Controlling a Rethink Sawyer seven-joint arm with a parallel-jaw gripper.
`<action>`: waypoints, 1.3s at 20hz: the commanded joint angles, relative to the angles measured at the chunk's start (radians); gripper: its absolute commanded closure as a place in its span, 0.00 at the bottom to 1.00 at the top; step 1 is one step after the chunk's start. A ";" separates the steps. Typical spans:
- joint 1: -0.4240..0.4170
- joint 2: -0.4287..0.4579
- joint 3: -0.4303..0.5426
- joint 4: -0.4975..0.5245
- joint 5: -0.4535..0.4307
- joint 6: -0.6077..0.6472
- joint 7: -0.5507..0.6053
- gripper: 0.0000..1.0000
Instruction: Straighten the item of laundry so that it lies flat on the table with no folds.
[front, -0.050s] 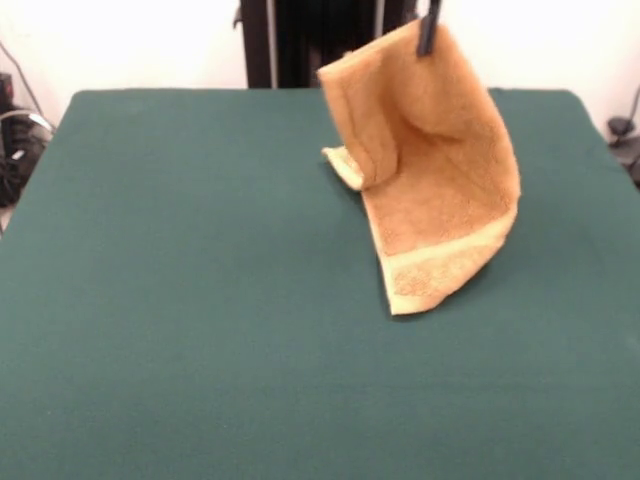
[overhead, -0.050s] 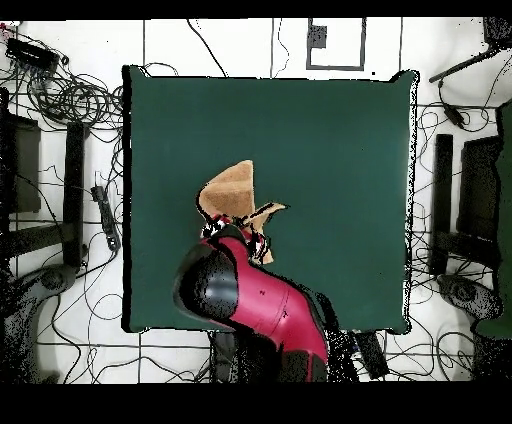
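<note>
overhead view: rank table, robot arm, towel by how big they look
1. table: largest, filling about a third of the view.
2. robot arm: unsure, since it stands above the table, nearer the camera, and looks enlarged.
3. towel: smallest, but partly hidden under the arm and held up by the gripper.

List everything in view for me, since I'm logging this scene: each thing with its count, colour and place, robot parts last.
towel: one, golden-orange with a paler band near its lower edge; hanging by its top from the gripper, lower edge down at the table, one side curled in on itself.
table: one, dark green cloth top; fills most of the front view and the middle of the overhead view.
cables: many, black; strewn over the white floor around the table in the overhead view.
arm: one, red and black; reaching over the table's edge nearest the base in the overhead view.
gripper: one, dark; at the top edge of the front view, pinching the towel's top.
</note>
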 joint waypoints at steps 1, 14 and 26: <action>0.026 0.091 0.117 0.071 -0.067 -0.123 0.161 1.00; -0.164 0.137 0.155 -0.354 -0.333 0.190 -0.179 1.00; -0.170 0.165 0.167 -0.524 -0.443 0.515 -0.105 1.00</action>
